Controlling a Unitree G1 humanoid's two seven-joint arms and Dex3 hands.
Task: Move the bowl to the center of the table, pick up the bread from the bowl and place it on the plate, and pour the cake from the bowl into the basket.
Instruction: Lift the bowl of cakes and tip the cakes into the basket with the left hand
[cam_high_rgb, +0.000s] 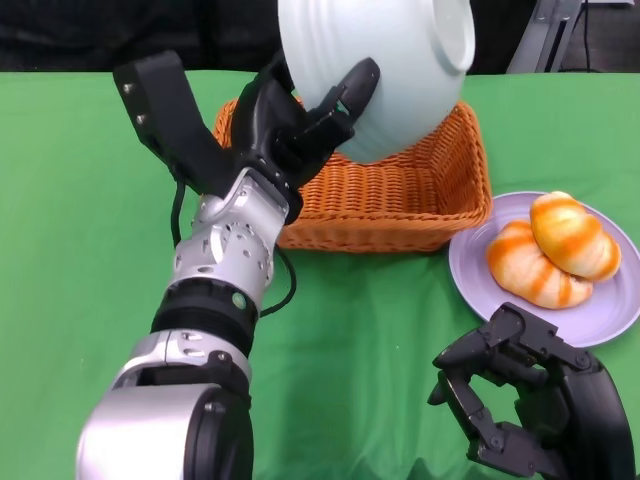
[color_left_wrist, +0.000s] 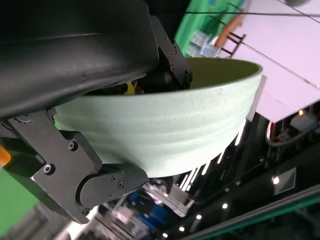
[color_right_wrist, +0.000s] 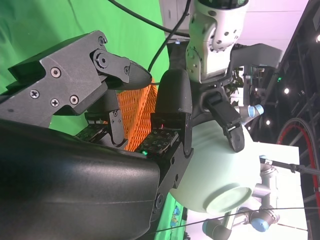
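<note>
Now my left robot hand (cam_high_rgb: 300, 125) grips the pale green bowl (cam_high_rgb: 385, 70) by its rim and holds it tipped over the orange basket (cam_high_rgb: 400, 195). Two pieces of bread (cam_high_rgb: 550, 250) lie already on the purple plate (cam_high_rgb: 480, 265), so I judge that step done. Only the pouring is left; I cannot see the cake anywhere. My right robot hand (cam_high_rgb: 525, 400) holds nothing, fingers loosely curled, low above the green worktop (cam_high_rgb: 70, 230).
</note>
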